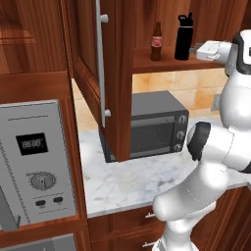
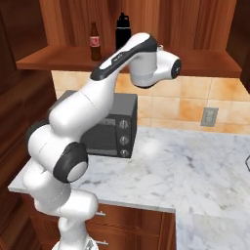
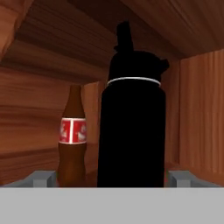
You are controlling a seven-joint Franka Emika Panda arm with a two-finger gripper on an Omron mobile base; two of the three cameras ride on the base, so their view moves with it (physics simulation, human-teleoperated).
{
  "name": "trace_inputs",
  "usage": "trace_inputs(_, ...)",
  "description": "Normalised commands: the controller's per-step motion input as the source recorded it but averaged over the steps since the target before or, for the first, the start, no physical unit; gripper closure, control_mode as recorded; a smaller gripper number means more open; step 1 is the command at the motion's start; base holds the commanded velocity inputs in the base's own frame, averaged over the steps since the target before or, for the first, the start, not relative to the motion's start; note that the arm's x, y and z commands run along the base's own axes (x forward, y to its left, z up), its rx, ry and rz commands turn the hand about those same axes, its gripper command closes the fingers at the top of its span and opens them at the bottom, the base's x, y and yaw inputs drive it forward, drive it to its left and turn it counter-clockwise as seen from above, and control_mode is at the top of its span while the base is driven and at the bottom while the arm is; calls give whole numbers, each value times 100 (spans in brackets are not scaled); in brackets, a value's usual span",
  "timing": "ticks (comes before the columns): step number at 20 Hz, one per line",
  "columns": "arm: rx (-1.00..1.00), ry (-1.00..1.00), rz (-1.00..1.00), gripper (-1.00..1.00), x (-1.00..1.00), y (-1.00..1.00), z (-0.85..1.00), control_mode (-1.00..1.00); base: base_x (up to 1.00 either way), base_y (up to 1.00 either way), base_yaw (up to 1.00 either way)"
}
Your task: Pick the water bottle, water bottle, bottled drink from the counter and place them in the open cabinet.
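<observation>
The black bottle (image 3: 131, 127) stands upright on the cabinet shelf (image 1: 147, 63), just beside the brown bottle (image 3: 72, 135), which is also on the shelf. It looks rigid, smooth and fairly heavy, with a matte wall best gripped around mid-body; the slim glass bottle would be lighter and more breakable. The fingers (image 3: 43, 178) stand apart, one on each side of the black bottle's base; whether they touch it cannot be told.

Oven display (image 1: 32, 143) digits and bottled drink (image 3: 72, 135) label unreadable
</observation>
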Motion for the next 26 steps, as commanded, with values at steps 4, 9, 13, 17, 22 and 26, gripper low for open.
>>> trace_inputs(4, 0, 0, -10, -100, -71, -2, 3, -100, 0, 0, 0)
trace_inputs(9, -5, 0, -9, -100, -90, 5, -18, -100, 0, 0, 0)
trace_inputs(13, -3, 8, -8, -100, -80, 18, -38, -100, 0, 0, 0)
trace_inputs(17, -10, 23, -7, -100, -68, 26, -53, -100, 0, 0, 0)
trace_inputs(22, -10, 20, -9, -100, -68, 27, -70, -100, 0, 0, 0)
trace_inputs(26, -5, 18, -9, -100, -73, 22, -72, -100, 0, 0, 0)
